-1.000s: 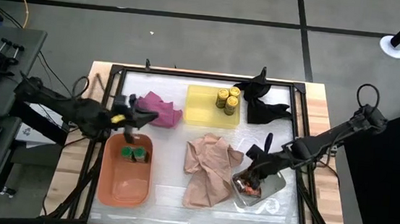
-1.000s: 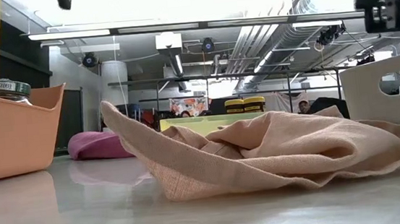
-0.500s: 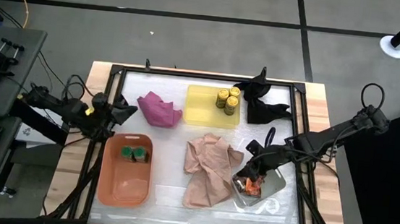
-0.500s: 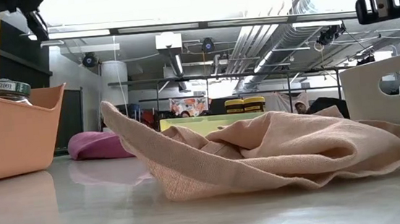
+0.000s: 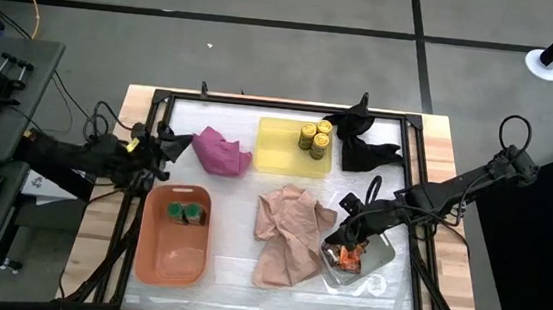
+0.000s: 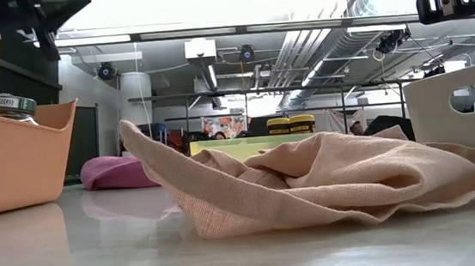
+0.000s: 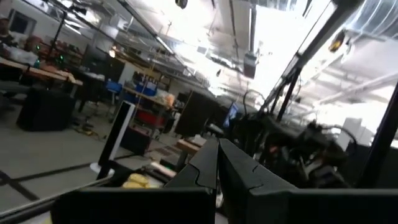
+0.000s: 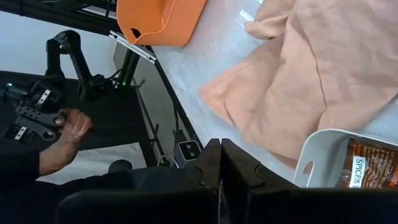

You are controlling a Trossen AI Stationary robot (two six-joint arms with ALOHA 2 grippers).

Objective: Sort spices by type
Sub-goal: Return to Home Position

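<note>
Though empty, right hand (image 8: 219,148) fully closed.

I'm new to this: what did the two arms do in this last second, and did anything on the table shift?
The left gripper drew back from above the orange tray toward the table's left edge. The right gripper lifted slightly over the white bin. Neither took or released anything. The jars, packets and cloths stayed put.
</note>
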